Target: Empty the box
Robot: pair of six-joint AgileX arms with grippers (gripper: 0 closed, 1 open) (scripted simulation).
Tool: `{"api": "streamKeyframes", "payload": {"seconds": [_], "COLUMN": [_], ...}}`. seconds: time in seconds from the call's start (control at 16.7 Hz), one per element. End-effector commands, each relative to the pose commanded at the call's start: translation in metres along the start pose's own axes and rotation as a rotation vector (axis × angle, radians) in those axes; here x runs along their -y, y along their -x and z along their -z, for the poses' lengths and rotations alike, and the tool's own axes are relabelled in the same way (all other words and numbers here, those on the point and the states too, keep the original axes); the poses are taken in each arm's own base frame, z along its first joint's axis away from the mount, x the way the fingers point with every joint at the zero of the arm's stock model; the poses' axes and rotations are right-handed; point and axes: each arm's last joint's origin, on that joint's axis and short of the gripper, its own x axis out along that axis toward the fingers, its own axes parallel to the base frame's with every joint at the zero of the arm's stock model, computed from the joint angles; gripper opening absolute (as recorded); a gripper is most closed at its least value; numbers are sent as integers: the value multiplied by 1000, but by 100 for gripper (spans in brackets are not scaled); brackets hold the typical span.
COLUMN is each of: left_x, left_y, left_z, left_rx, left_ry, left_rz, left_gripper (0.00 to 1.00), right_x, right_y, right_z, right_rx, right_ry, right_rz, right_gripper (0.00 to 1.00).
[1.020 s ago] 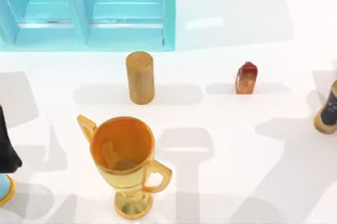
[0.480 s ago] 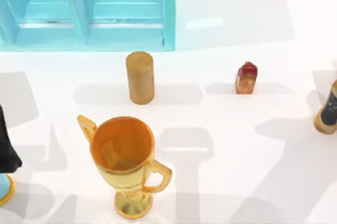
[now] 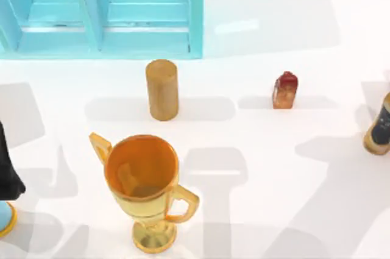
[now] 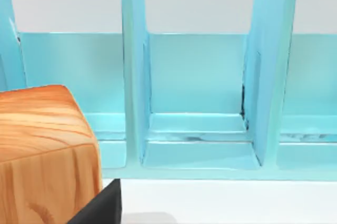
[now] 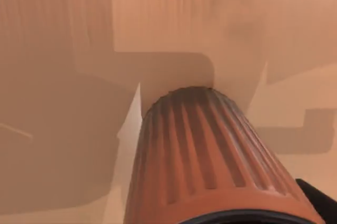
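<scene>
The box (image 3: 146, 42) is light blue, thick-walled, with upright dividers forming open compartments; it sits along the table's (image 3: 292, 167) far left edge. Beside it stand a wooden cylinder (image 3: 162, 89) and golden trophy (image 3: 143, 189). Gripper states cannot be determined.

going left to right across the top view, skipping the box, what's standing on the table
golden two-handled trophy cup → tan wooden cylinder → small red-orange block → dark-labelled tan bottle at the right edge
</scene>
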Motion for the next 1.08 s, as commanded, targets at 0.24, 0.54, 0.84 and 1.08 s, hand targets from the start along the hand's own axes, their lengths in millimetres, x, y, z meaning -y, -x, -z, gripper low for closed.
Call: {"api": "streamKeyframes", "payload": {"seconds": [0.24,0.54,0.84,1.08], "left_x": [0,0,0,0], "left_y": [0,0,0,0], "left_z": [0,0,0,0], "left_rx": [0,0,0,0], "left_ry": [0,0,0,0], "left_rz": [0,0,0,0], "left_gripper": [100,100,100,100], "right_x": [3,4,-2,-1], "right_y": [29,90,126,124], "right_z": [-5,-3,3,2], "right_rx": [-22,-10,16,11], "right_ry": [-3,-8,3,1], "right_rz": [-12,-2,9,6], "right_gripper": [0,0,0,0]}}
